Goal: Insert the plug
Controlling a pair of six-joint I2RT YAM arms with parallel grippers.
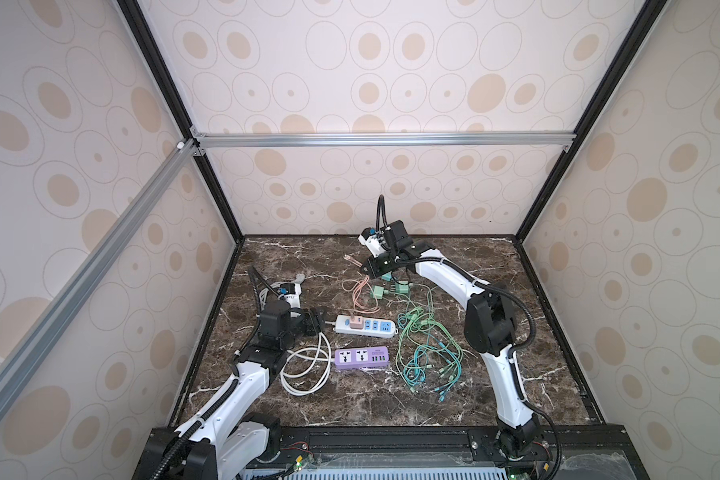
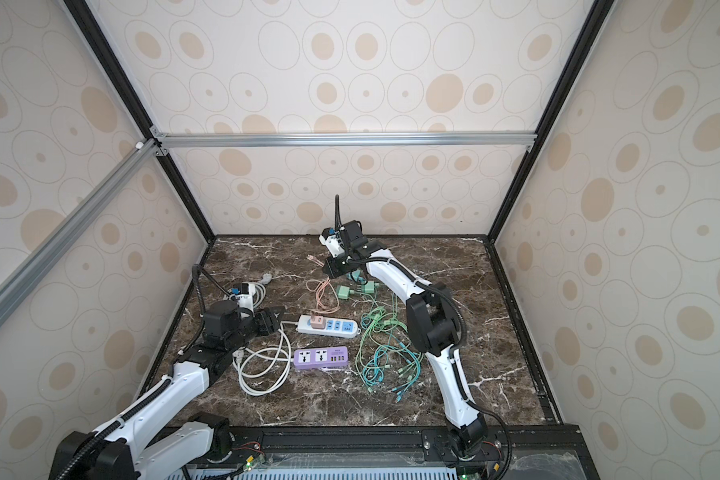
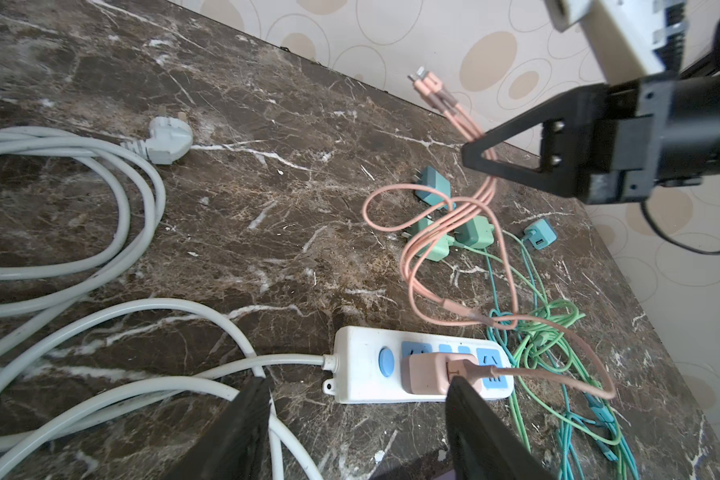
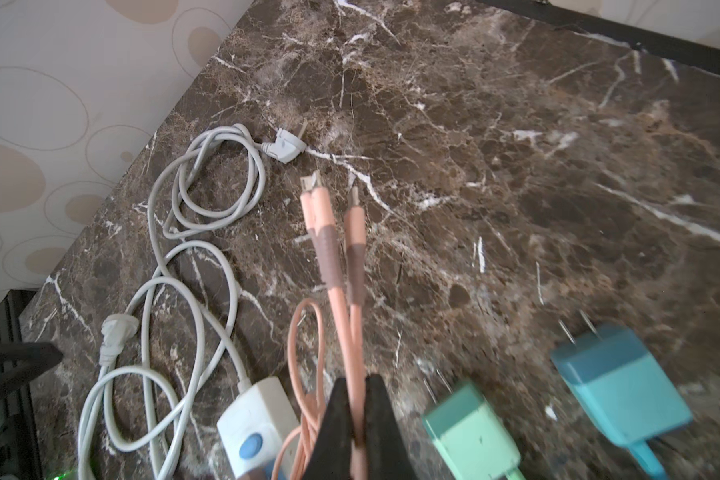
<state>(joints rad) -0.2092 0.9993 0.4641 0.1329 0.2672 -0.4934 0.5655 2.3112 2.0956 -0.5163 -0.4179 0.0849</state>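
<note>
pink three-headed charging cable (image 4: 336, 307) is pinched between the closed jaws of the right gripper (image 4: 355, 395), over the brown marble tabletop (image 1: 391, 407). its pink square plug (image 3: 427, 374) sits in the white power strip (image 3: 358, 345). the left gripper (image 3: 356, 384) gapes wide, empty, beside the strip's cord end.

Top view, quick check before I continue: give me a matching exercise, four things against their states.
Things:
1. pink adapter
2. purple strip
3. pink cable
4. left gripper

States:
A. open, holding nothing
B. plugged into the white strip
C. pinched in the right gripper
D. all sockets free

Pairs: 1-B, 2-D, 3-C, 4-A
</note>
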